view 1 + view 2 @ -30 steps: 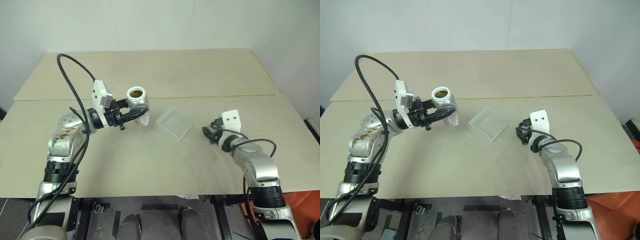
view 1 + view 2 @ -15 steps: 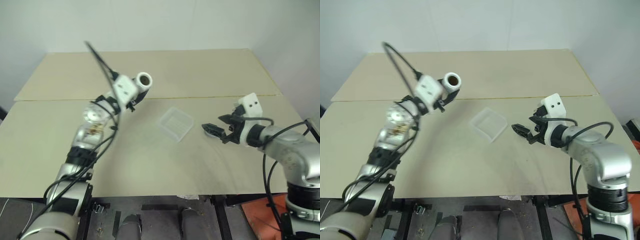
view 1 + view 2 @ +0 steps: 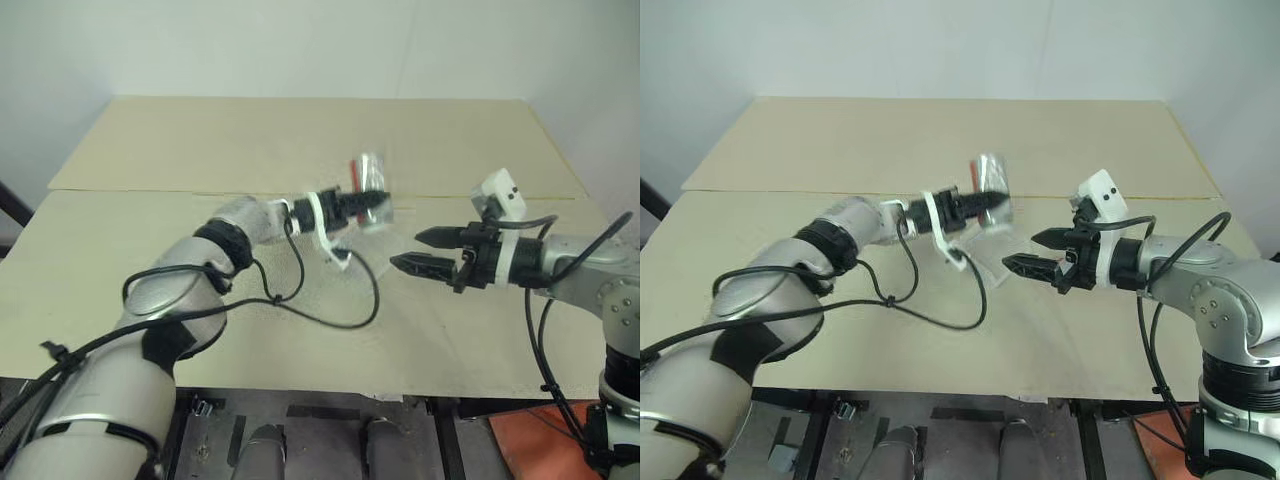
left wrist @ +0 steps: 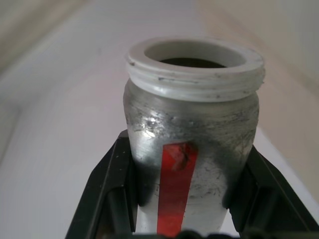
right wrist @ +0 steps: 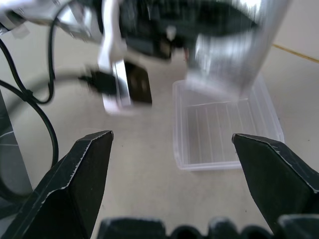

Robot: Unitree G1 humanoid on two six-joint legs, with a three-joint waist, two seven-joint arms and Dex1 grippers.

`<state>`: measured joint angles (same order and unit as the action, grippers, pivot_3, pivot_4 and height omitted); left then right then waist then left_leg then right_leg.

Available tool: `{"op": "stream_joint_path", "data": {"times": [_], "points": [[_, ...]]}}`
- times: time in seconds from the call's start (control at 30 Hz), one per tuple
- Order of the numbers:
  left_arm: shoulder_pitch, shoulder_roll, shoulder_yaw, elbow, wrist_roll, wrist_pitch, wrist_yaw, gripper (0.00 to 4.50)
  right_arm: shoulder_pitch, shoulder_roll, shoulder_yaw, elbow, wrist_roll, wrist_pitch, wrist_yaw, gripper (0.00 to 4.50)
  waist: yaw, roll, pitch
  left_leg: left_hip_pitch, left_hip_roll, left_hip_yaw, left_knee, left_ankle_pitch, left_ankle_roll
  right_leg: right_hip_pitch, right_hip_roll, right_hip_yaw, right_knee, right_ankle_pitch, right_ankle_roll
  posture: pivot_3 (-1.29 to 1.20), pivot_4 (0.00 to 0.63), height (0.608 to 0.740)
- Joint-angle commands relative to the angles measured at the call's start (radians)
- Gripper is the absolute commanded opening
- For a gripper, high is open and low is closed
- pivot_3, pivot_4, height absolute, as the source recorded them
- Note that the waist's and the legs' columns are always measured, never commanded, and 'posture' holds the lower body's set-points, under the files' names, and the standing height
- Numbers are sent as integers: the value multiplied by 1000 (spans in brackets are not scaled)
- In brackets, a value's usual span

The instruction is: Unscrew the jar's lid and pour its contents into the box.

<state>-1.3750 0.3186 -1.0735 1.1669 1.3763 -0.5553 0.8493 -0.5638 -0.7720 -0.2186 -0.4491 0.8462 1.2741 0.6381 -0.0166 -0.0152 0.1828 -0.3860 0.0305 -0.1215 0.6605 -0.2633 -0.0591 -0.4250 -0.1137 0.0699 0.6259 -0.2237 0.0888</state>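
My left gripper [image 3: 366,203] is shut on the jar [image 3: 372,190], a clear jar with a red strip. The jar is held tipped just above the box [image 5: 219,130], a shallow clear container on the table. In the left wrist view the jar [image 4: 192,134] has an open threaded mouth and black fingers [image 4: 113,196] clamp both its sides. My right gripper [image 3: 405,250] hovers open and empty just right of the box, pointing toward the jar. The lid is out of view. The contents are hidden inside the jar.
The beige table [image 3: 250,130] has a seam running across behind the jar. A black cable [image 3: 330,322] loops from my left arm down over the tabletop in front of the box.
My left arm swung right with the jar from the table's left to over the box, rolling it from upright to tipped. The right gripper lifted off the table and opened wide.
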Motion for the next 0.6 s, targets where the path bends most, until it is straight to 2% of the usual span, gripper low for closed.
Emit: {"op": "stream_joint_path", "data": {"times": [0.03, 0.23, 0.43, 0.5, 0.6], "points": [[-52, -20, 1, 65, -3, 68, 19, 1921, -9, -3, -64, -48, 43, -3, -27, 4452, -1, 0, 0, 0, 0, 0, 0, 0, 0, 0, 0, 0, 0, 0, 0, 0, 150, 740], [-64, -43, 0, 100, -21, 80, 7, 1921, 12, 2, -116, -94, 113, 8, -75, 4452, 5, 0, 0, -1, 0, 0, 0, 0, 0, 0, 0, 0, 0, 0, 0, 0, 150, 740], [-64, -27, 36, 97, -73, 30, -10, 1921, 25, -16, -114, -97, 143, -11, -103, 4452, 5, 0, 0, -1, 0, 0, 0, 0, 0, 0, 0, 0, 0, 0, 0, 0, 150, 740], [-59, -8, 80, 90, -134, -22, -37, 1921, 27, -17, -107, -95, 143, -20, -105, 4452, 4, 0, 0, 0, 0, 0, 0, 0, 0, 0, 0, 0, 0, 0, 0, 0, 150, 740], [-13, 33, 273, 79, -377, -177, -220, 1921, 39, -20, -92, -98, 119, -49, -99, 4452, 0, 0, 0, 0, 0, 0, 0, 0, -1, 0, 0, 0, 0, 0, 0, 0, 150, 740]]}}
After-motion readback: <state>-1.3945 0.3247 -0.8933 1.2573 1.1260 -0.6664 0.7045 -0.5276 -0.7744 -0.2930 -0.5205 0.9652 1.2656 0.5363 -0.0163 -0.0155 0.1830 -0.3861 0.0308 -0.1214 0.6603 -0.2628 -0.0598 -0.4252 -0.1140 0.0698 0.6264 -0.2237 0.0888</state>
